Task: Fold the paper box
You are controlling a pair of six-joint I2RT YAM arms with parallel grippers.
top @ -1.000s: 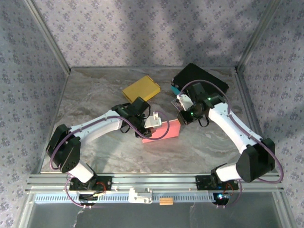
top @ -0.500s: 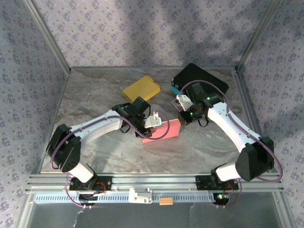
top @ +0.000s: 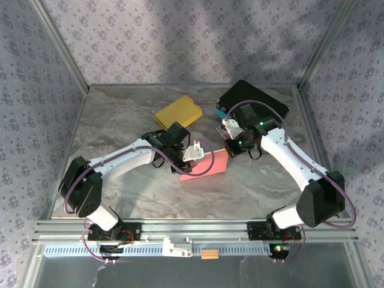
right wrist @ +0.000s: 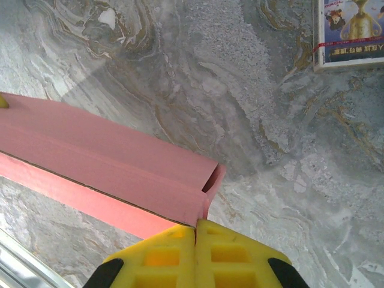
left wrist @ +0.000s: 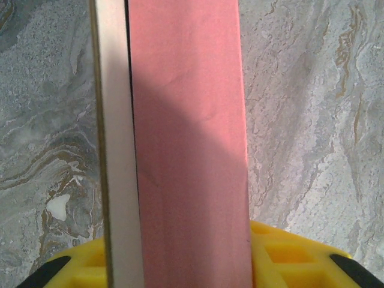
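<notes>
The pink box [top: 210, 165] lay mid-way across the table [top: 120, 120], clamped widthwise in the left end effector [top: 193, 152], while the right wrist view, clearer than overhead, showed the right end effector [right wrist: 195, 243] shut tight at its corner, having closed since a second before.

Front strip: we see bare grey marble table top [top: 240, 192] between the pink paper box [top: 207, 163] and the arm bases; a gripper can pass there.
Left side: free marble, from the patterned wall [top: 36, 120] up to the white left arm [top: 126, 159].
Centre: the pink paper box lies here. The left gripper [top: 193, 153] is clamped on it, and the right gripper [right wrist: 197, 234], fingers pressed together, is at its right corner. Both sides are blocked.
Back centre: a flat yellow cardboard box [top: 178, 112] lies just behind the left arm.
Back right: a flat black case [top: 255, 99] fills the corner, with a small picture card [right wrist: 351, 33] near it.
Borders: we find walls and aluminium posts [top: 62, 45] on three sides.
</notes>
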